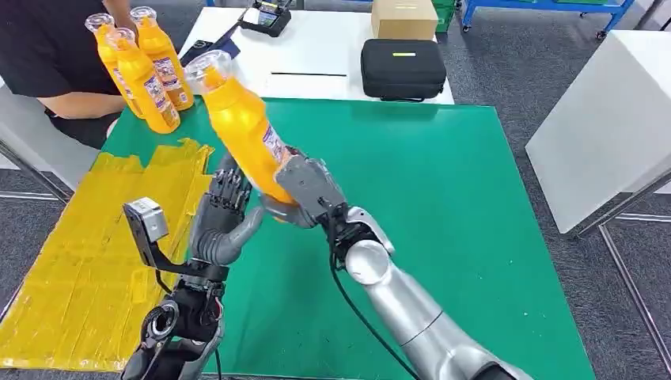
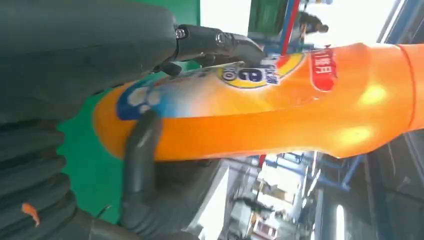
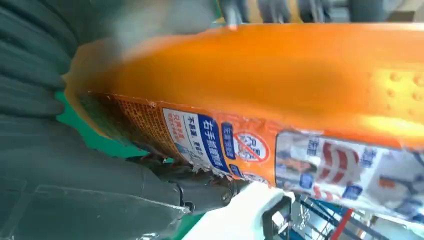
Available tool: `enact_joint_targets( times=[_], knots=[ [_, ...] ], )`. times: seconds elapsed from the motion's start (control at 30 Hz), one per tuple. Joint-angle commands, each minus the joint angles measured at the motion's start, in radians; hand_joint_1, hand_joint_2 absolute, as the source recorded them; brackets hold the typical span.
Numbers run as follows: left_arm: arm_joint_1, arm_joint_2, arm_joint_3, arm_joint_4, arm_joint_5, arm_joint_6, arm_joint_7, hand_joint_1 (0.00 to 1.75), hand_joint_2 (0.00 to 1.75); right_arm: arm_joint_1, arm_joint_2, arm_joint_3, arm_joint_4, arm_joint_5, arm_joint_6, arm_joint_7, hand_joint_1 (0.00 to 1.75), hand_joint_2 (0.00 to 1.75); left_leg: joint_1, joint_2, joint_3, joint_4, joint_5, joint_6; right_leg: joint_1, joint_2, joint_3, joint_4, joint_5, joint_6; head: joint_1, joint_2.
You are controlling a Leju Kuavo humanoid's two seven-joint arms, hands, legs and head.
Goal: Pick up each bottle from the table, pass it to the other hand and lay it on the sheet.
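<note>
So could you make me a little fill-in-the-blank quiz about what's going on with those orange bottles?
1. The raised bottle has its base held by the right hand and the left hand, over the ____ mat.
2. At the table's far left corner stand ____ more bottles.
3. The sheet lying on the table's left side is ____.

Missing words: green; three; yellow

A glossy orange plastic bottle [image 1: 241,127] with a clear cap and a printed, shiny label wrapped around its body. Beside the bottle, a crinkled yellow plastic sheet [image 1: 95,261] lies on the counter's [image 1: 475,237] smooth, matt green surface. Beyond the green surface, a matt black fabric case [image 1: 403,68] and a plain cardboard box [image 1: 403,17].
</note>
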Motion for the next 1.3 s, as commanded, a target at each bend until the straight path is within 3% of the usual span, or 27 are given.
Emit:
enact_joint_targets(
  times=[0.03,0.17,0.4,0.93,0.97,1.0,1.03,1.3],
  knots=[
    [-0.047,-0.010,0.038,-0.041,-0.004,0.035,0.002,0.00,1.75,0.017,0.089,0.221,0.194,0.075,0.022,0.005,1.75,1.75,0.000,0.000,0.006,-0.001,-0.002,-0.001,0.000,0.002,0.005,0.000,-0.002,-0.001,0.000,0.000],
    [-0.050,-0.015,0.047,-0.042,-0.003,0.038,0.005,0.00,1.75,0.019,0.089,0.233,0.195,0.080,0.023,0.005,1.75,1.75,0.000,-0.002,0.007,-0.001,-0.003,-0.001,0.000,-0.001,0.006,0.000,-0.004,-0.001,0.000,0.000],
    [-0.045,-0.032,0.148,-0.071,0.002,0.043,0.027,0.00,1.75,0.083,0.072,0.367,0.157,0.188,-0.024,0.019,1.75,1.75,0.000,-0.003,0.007,-0.001,-0.003,-0.001,0.000,-0.001,0.007,0.000,-0.004,-0.002,0.001,0.000],
    [0.024,-0.044,0.218,-0.134,-0.001,0.029,0.028,0.00,1.75,0.132,0.046,0.400,0.013,0.321,-0.032,0.056,1.75,1.75,0.000,-0.005,0.005,-0.001,-0.002,-0.001,0.000,-0.003,0.004,0.000,-0.004,-0.001,0.001,0.000],
    [0.028,-0.043,0.219,-0.134,-0.001,0.028,0.027,0.05,1.75,0.130,0.042,0.397,0.012,0.322,-0.032,0.056,1.75,1.75,0.001,-0.004,0.004,-0.001,-0.002,-0.001,0.000,-0.002,0.004,-0.001,-0.003,-0.001,0.000,0.000],
    [0.035,-0.042,0.223,-0.138,0.000,0.024,0.022,1.62,1.75,0.136,0.040,0.386,0.002,0.324,-0.034,0.057,1.75,1.75,0.001,-0.003,0.003,-0.001,-0.001,-0.001,0.000,-0.002,0.002,-0.001,-0.002,-0.001,0.001,0.000],
    [0.042,-0.042,0.227,-0.141,-0.010,0.020,0.013,1.75,1.75,0.139,0.040,0.372,-0.001,0.334,-0.030,0.057,1.75,1.75,0.000,-0.005,0.005,-0.001,-0.002,-0.001,-0.001,-0.003,0.004,0.000,-0.004,-0.001,0.001,0.000],
    [0.052,-0.044,0.228,-0.146,-0.016,0.015,0.009,1.75,1.75,0.140,0.039,0.359,-0.002,0.342,-0.027,0.056,1.75,1.75,0.000,-0.006,0.006,-0.001,-0.002,-0.001,-0.001,-0.004,0.005,0.000,-0.004,-0.002,0.001,0.000]
  ],
)
